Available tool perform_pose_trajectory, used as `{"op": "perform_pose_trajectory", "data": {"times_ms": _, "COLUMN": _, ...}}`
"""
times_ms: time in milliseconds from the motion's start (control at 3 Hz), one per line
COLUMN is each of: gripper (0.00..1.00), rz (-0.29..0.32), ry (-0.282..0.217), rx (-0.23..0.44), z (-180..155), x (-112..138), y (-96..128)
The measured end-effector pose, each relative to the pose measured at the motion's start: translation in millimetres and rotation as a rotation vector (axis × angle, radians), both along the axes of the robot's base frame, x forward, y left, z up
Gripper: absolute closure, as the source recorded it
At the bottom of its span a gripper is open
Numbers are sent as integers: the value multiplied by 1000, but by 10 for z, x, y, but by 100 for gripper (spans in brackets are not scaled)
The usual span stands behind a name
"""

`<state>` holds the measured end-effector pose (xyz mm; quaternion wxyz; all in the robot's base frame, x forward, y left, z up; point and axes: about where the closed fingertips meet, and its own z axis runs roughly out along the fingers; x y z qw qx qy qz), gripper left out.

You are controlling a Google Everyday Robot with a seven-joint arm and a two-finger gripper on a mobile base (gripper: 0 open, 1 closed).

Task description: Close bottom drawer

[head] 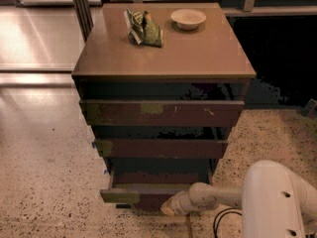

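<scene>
Speckled stone floor (44,182) around the brown cabinet (198,53) — hand (170,207) against the bottom drawer (138,196), grip unreadable.

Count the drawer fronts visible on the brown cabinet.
3, stacked: top drawer, middle drawer, and bottom drawer lowest, partly open, with the pincer at its front. None looks hidden.

pincer (172,206): at the front of the bottom drawer (143,194), its shape hard to tell
drawer inside: hidden in shadow
robot arm (277,202): cut off by bottom edge
</scene>
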<state>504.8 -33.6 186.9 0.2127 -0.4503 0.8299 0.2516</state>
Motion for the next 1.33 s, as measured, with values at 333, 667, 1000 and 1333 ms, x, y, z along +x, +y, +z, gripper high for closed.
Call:
{"op": "perform_pose_trajectory", "data": {"times_ms": 333, "gripper": 100, "rz": 0, "ry": -1, "rx": -1, "z": -1, "x": 6, "y": 4}}
{"op": "perform_pose_trajectory", "data": {"times_ms": 667, "gripper": 100, "rz": -2, "ry": -30, "rx": -2, "z": 10, "x": 186, "y": 21}}
{"op": "perform_pose_trajectory", "data": {"times_ms": 1000, "gripper": 100, "rz": -20, "ry": -50, "rx": 3, "z": -5, "x": 382, "y": 21}}
{"op": "perform_pose_trajectory", "data": {"times_ms": 1333, "gripper": 100, "rz": -79, "ry": -77, "rx": 16, "z": -54, "x": 687, "y": -44}}
